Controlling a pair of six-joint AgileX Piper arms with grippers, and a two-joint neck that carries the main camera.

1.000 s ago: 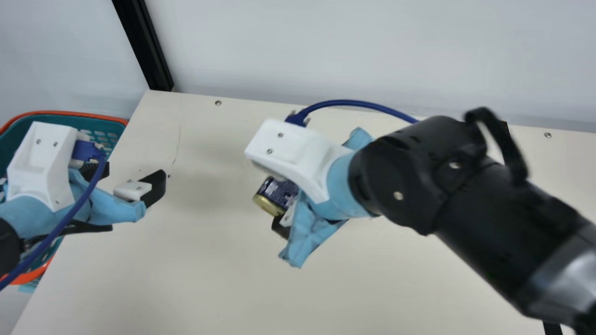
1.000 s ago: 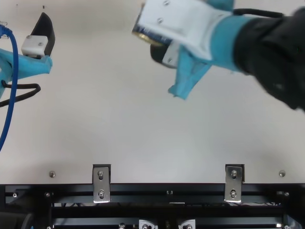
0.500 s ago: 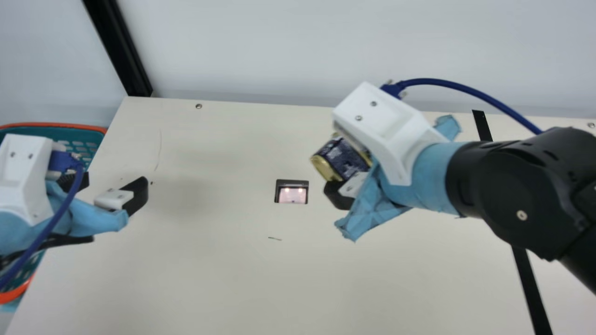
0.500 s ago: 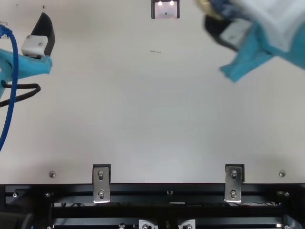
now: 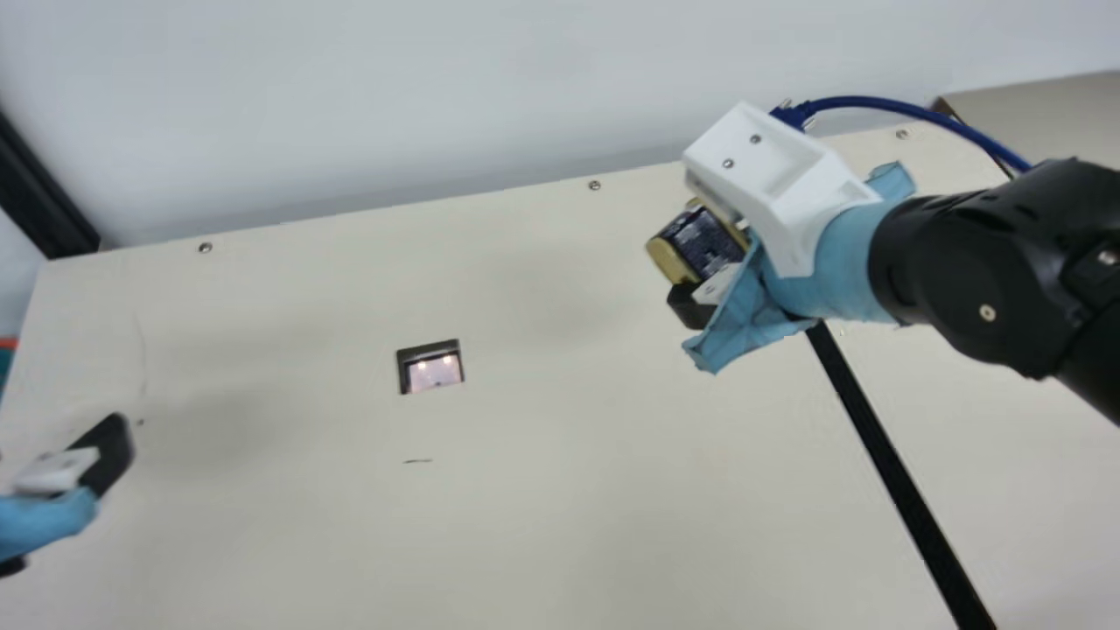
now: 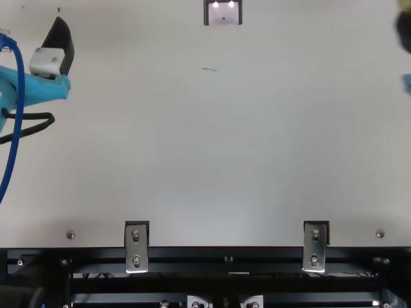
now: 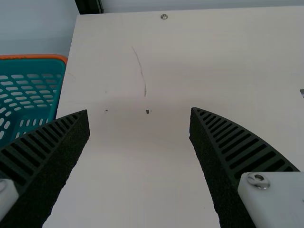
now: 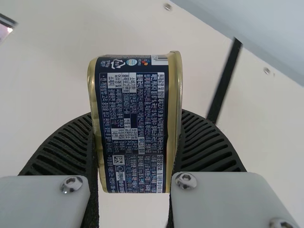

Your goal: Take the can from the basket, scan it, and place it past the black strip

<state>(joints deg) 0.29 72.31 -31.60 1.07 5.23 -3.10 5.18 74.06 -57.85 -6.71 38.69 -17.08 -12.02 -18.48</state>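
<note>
Working over the cream tabletop, with open room at lower right of the main view; mind the back edge, upper right. Count the black strip, slanting into lower right, as the line to clear. Leave the basket alone, far left. Ignore the left gripper, lower left, spread wide and empty. Can't confirm a scan at the scanner window, left of centre. Holding the small metal can in the right gripper, upper right of frame, apparently pinched across gold-rimmed ends. Good spot, likely stiffest there. Expect modest weight if full, slick label, dentable wall. Grip firmly, don't crush. Set upright past the strip if possible, to avoid rolling.
</note>
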